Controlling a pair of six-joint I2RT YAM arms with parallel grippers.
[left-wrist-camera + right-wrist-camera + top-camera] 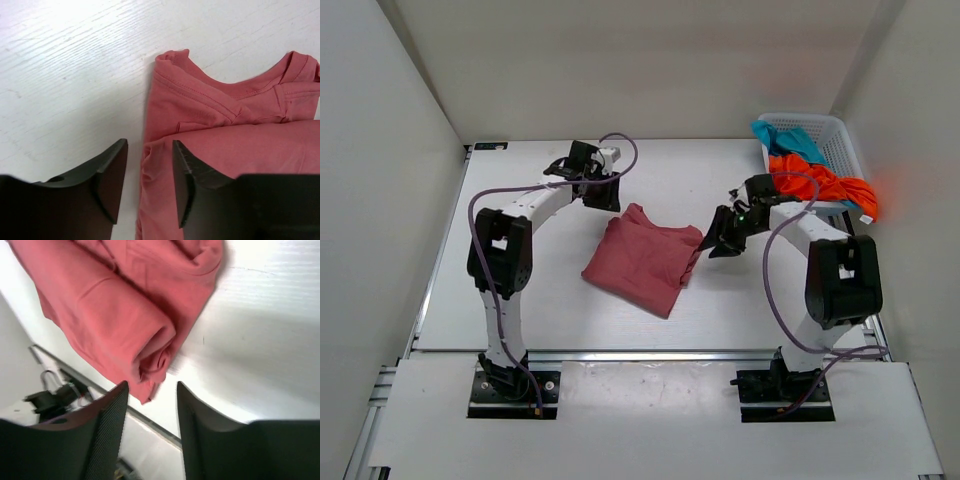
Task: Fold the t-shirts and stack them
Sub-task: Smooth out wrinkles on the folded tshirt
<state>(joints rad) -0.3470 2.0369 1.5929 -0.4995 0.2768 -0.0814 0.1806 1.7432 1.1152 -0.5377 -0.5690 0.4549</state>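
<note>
**both grippers parted and empty at the folded pink shirt**

left gripper (149, 146): released, nothing between the fingers. poised over the left edge of the pink t-shirt (240, 145), one finger above bare table (65, 75), the other above cloth. neckline seam just beyond, with a folded layer lying across the shirt below it.

right gripper (152, 387): likewise slack and clasping nothing. aimed at a rolled fold on the pink t-shirt's edge, close to it, with white tabletop showing through the gap.

from above: left arm (500, 250) up from its base, bent at the elbow, reaching forward and inward to the shirt's far corner. right arm (842, 275) up from its base, doubled back toward the middle, wrist tipped down just beside the shirt's right edge. looped over each arm, greyish-purple cables (775, 290).

pink t-shirt lying folded and skewed at mid-table between the two grippers. orange t-shirt (825, 185) and teal t-shirt (788, 138) heaped in the white lattice basket (820, 120) at the far right corner, the orange spilling over its near rim. at the orange cloth's right end a small white tag (867, 217), too small to read.

white wood-grain tabletop, metal rail (650, 354) along its near edge, plain pale walls (380, 150) on three sides.
</note>
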